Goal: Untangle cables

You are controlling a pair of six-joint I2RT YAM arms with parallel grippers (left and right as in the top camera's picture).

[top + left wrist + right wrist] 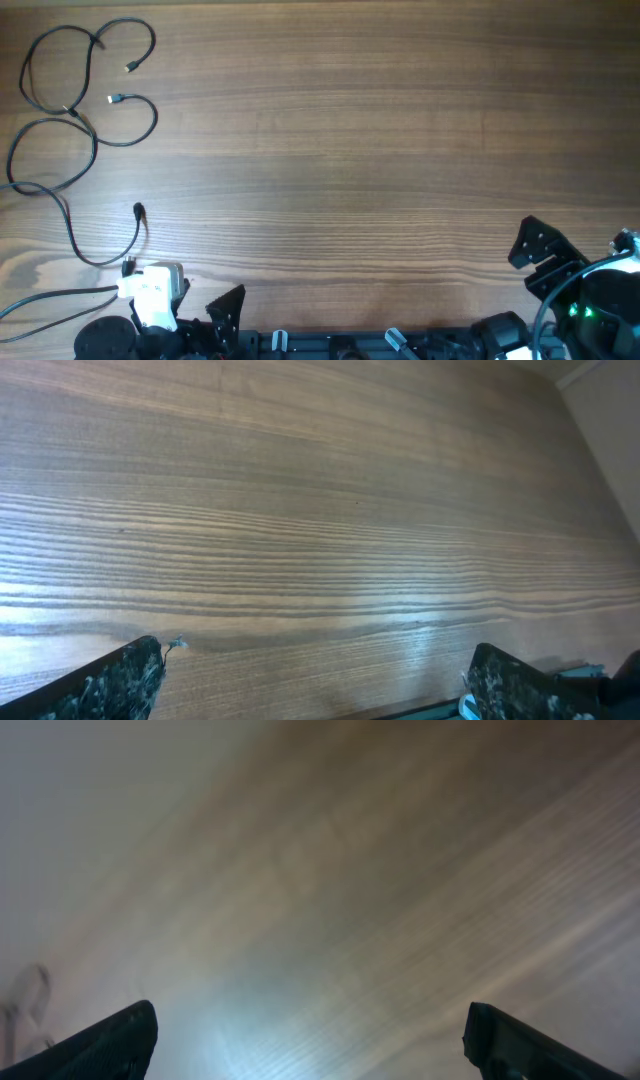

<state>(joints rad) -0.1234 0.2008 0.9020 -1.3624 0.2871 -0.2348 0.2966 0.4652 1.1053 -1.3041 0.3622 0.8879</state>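
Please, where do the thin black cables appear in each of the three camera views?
Overhead: the cables lie in loose loops at the upper left of the picture, trailing down the left side.
Left wrist: no cable can be made out.
Right wrist: a faint looped shape at the far left edge may be them, but it is too blurred to tell.
Shared landmark: the wooden table, whose grain fills all three views.

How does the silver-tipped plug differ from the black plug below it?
The silver-tipped plug has a bright tip; the black plug is dark throughout. The silver-tipped plug lies sideways among the looped cables; the black plug points up-frame, apart from the loops. Both end thin black cord.
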